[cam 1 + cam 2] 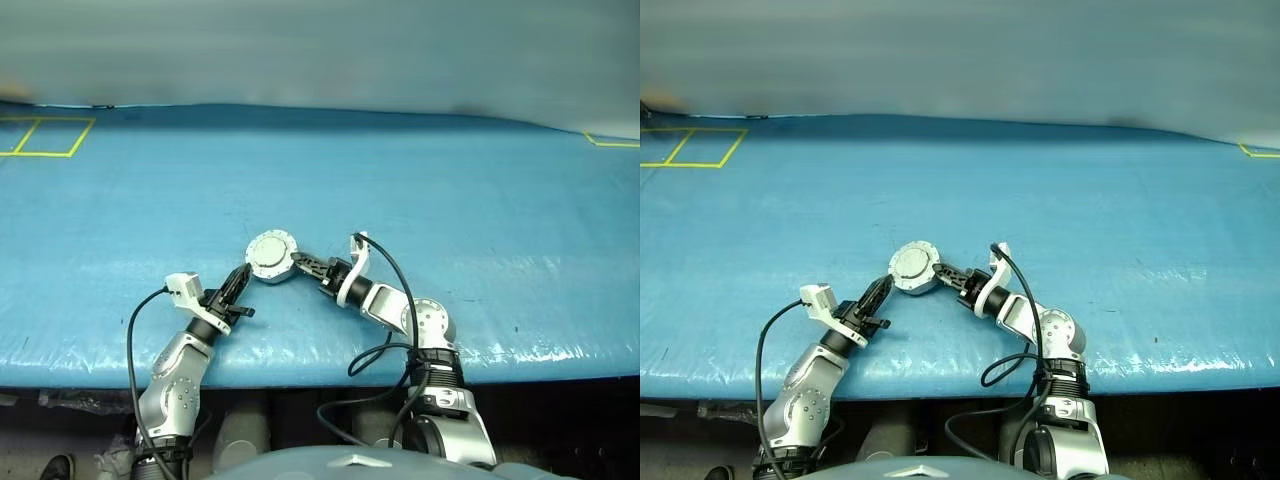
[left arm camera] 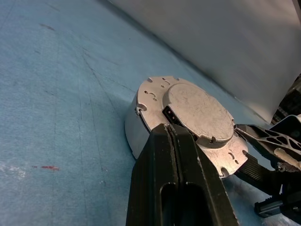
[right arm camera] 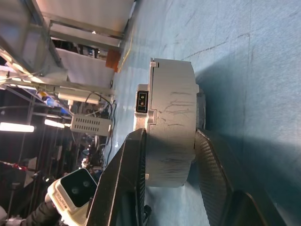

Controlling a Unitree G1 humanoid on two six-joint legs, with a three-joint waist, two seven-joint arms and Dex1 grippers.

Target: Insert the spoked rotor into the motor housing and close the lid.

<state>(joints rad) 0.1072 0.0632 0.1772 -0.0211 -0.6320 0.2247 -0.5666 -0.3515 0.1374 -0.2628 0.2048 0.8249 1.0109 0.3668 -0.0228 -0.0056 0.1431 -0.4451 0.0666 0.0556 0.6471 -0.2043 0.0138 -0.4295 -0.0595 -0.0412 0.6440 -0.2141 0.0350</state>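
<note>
Now, round silver metal motor housing [image 1: 272, 257] with plain grey lid [image 2: 200, 109] closed on top, near edge of blue table [image 1: 480, 200], right gripper [image 1: 303, 264] clamped on its rim, left gripper [image 1: 241, 276] fingers pressed together, just beside it.

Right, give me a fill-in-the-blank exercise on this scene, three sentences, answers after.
1. The lid of the motor housing is ____.
2. The right gripper has its jaws on opposite sides of the ____.
3. The left gripper, beside the housing above the blue table, has its jaws ____.

Missing words: closed; motor housing; shut
</note>
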